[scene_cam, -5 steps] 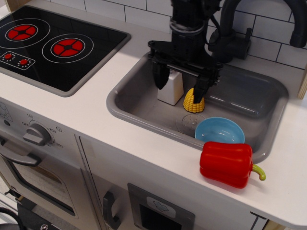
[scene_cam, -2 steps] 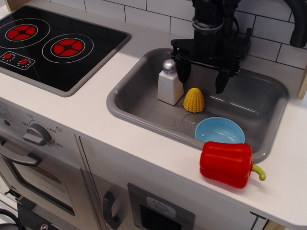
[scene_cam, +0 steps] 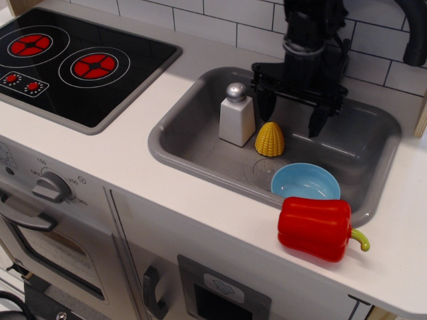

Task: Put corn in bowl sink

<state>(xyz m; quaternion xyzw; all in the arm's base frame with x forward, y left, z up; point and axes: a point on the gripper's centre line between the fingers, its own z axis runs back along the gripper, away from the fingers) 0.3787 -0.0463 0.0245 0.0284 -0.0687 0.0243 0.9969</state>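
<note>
The yellow corn (scene_cam: 269, 139) stands upright on the floor of the grey sink (scene_cam: 193, 137), beside a white salt shaker. The light-blue bowl (scene_cam: 305, 182) sits empty in the sink's front right part, just right of the corn. My black gripper (scene_cam: 292, 115) hangs over the sink behind and to the right of the corn. It is open and empty, with its fingers (scene_cam: 266, 107) spread wide and its left finger just above the corn.
A white salt shaker (scene_cam: 236, 115) with a silver cap stands left of the corn. A red toy pepper (scene_cam: 316, 227) lies on the counter at the sink's front edge. The dark faucet (scene_cam: 400, 27) is at the back right. A black stove (scene_cam: 73, 60) is at left.
The gripper has risen and moved right, from over the shaker and corn to behind the corn. The corn stays put.
</note>
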